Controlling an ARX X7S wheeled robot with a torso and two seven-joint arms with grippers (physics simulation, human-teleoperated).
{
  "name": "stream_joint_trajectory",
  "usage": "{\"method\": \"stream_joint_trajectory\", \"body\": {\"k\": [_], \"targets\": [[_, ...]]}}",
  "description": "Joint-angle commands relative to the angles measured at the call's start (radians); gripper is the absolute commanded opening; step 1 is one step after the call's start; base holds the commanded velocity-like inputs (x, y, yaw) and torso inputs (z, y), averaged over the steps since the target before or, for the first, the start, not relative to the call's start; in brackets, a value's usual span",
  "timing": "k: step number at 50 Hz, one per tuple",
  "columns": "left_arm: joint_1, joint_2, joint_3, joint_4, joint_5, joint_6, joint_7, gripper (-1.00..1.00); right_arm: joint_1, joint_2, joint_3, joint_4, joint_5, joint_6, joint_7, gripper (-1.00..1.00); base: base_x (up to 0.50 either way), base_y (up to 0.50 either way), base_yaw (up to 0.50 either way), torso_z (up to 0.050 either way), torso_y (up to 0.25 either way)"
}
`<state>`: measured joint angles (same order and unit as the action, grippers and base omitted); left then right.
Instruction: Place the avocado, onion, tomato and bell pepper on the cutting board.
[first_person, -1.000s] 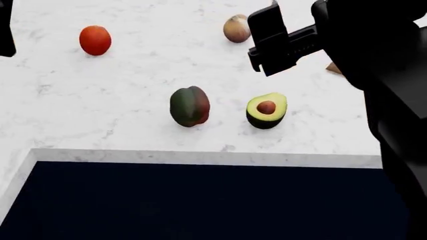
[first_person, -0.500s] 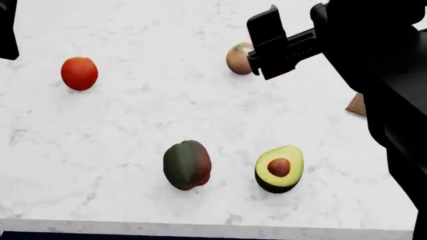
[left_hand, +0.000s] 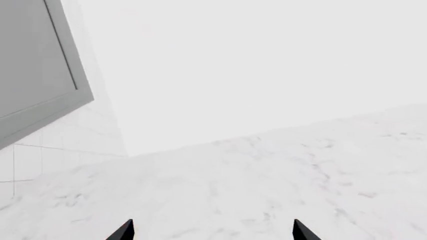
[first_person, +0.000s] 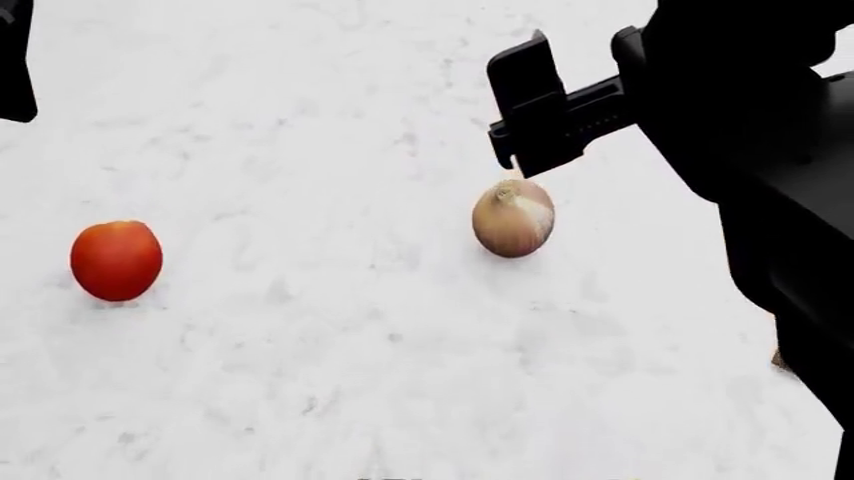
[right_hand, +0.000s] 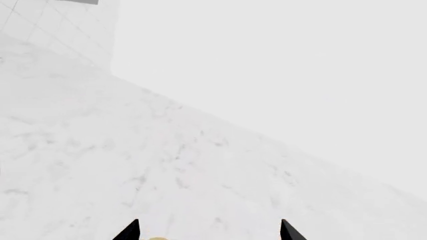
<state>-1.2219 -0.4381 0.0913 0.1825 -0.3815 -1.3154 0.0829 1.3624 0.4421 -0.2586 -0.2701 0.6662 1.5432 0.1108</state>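
Observation:
In the head view the tan onion (first_person: 513, 217) sits on the white marble counter (first_person: 334, 350), and the red-orange tomato (first_person: 116, 260) lies far to its left. My right gripper (first_person: 534, 110) hovers just above and behind the onion. In the right wrist view it (right_hand: 208, 232) is open, and a sliver of the onion (right_hand: 157, 238) shows by one fingertip. My left gripper (left_hand: 212, 232) is open over bare counter. A small brown corner of the cutting board (first_person: 778, 358) peeks out beside the right arm. The avocado and the bell pepper are out of view.
My right arm (first_person: 761, 150) covers the right side of the head view. A grey cabinet (left_hand: 33, 65) and a tiled wall (left_hand: 40, 160) stand beyond the counter in the left wrist view.
The head view has shifted forward, so everything slid down the picture. The avocado and bell pepper dropped out at the bottom. The onion now lies directly below the right gripper.

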Motion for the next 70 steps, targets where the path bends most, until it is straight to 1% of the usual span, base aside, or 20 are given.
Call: {"method": "stream_joint_trajectory", "body": {"k": [1,8,13,15,19,20,23,24,26,27,29,34,41,47,62,64,65,68,69,70], "targets": [[0.004,-0.003,-0.001,-0.001,-0.003,0.003,-0.002,1.00,-0.001,0.011,-0.012,-0.006,0.040,0.002,0.018,1.00,0.50,0.00,0.00,0.000,0.000],[0.006,-0.003,-0.001,0.000,-0.006,0.005,-0.004,1.00,-0.012,0.015,-0.003,-0.014,0.067,-0.006,0.038,1.00,0.50,0.02,0.00,0.000,0.001],[0.008,-0.004,0.002,-0.002,-0.006,0.008,-0.005,1.00,-0.017,0.012,0.024,-0.027,0.102,0.013,0.057,1.00,0.00,0.00,0.00,0.000,0.002],[0.011,-0.004,0.001,-0.002,-0.007,0.008,-0.006,1.00,-0.009,0.022,0.007,-0.029,0.117,0.020,0.072,1.00,0.00,0.00,0.00,0.000,0.000],[0.010,-0.003,0.002,-0.005,-0.009,0.009,-0.005,1.00,-0.005,0.022,0.040,-0.044,0.184,0.021,0.094,1.00,0.00,0.00,0.00,0.000,0.000],[0.012,-0.002,0.001,-0.008,-0.010,0.010,-0.004,1.00,-0.001,0.025,0.043,-0.041,0.220,0.024,0.109,1.00,0.00,0.00,0.00,0.000,0.000],[0.019,-0.005,0.003,-0.015,-0.010,0.018,-0.002,1.00,0.016,0.056,0.035,-0.011,0.434,0.025,0.229,1.00,0.00,0.00,0.00,0.000,0.000],[0.019,-0.007,0.003,-0.013,-0.010,0.018,-0.001,1.00,0.023,0.070,0.022,-0.030,0.474,0.022,0.231,1.00,0.00,0.00,0.00,0.000,0.000],[0.018,-0.007,0.002,-0.014,-0.011,0.017,-0.003,1.00,0.046,0.095,0.010,-0.020,0.630,0.024,0.338,1.00,0.00,0.00,0.00,0.000,0.000],[0.017,-0.006,0.000,-0.014,-0.012,0.014,-0.003,1.00,0.069,0.119,-0.031,-0.024,0.690,0.024,0.361,1.00,0.00,0.00,0.00,0.000,0.000],[0.011,-0.005,0.001,-0.015,-0.013,0.014,-0.003,1.00,0.101,0.146,-0.065,-0.010,0.848,0.022,0.469,1.00,0.00,0.00,0.00,0.000,0.000],[0.003,0.001,0.007,-0.025,-0.013,0.020,-0.004,1.00,0.170,0.188,-0.136,0.020,1.120,-0.002,0.656,1.00,0.00,0.00,0.00,0.000,0.000],[0.000,0.002,0.013,-0.030,-0.014,0.021,-0.004,1.00,0.277,0.253,-0.301,-0.011,1.465,-0.094,0.847,1.00,0.00,0.00,0.00,0.000,0.000],[0.007,0.000,0.014,-0.027,-0.014,0.025,-0.006,1.00,0.349,0.279,-0.387,-0.053,1.618,-0.155,0.921,1.00,0.00,0.00,0.00,0.000,0.000],[0.027,-0.003,0.013,-0.013,-0.018,0.032,-0.014,1.00,0.468,0.295,-0.544,-0.175,1.881,-0.282,1.031,1.00,0.00,0.00,0.00,0.000,0.000],[0.026,-0.006,0.016,-0.013,-0.017,0.033,-0.013,1.00,0.484,0.301,-0.573,-0.187,1.926,-0.314,1.051,1.00,0.00,0.00,0.00,0.000,0.000],[0.026,-0.006,0.016,-0.013,-0.017,0.033,-0.013,1.00,0.506,0.306,-0.615,-0.182,1.955,-0.327,1.082,1.00,0.00,0.00,0.00,0.000,0.000],[0.035,-0.001,0.013,-0.016,-0.018,0.039,-0.015,1.00,0.510,0.292,-0.615,-0.206,1.982,-0.375,1.086,1.00,0.00,0.00,0.00,0.000,0.000],[0.035,0.000,0.011,-0.015,-0.020,0.037,-0.015,1.00,0.534,0.301,-0.689,-0.196,2.045,-0.413,1.138,1.00,0.00,0.00,0.00,0.000,0.000],[0.035,-0.002,0.010,-0.014,-0.020,0.038,-0.015,1.00,0.526,0.291,-0.665,-0.208,2.031,-0.423,1.124,1.00,0.00,0.00,0.00,0.000,0.000]]}}
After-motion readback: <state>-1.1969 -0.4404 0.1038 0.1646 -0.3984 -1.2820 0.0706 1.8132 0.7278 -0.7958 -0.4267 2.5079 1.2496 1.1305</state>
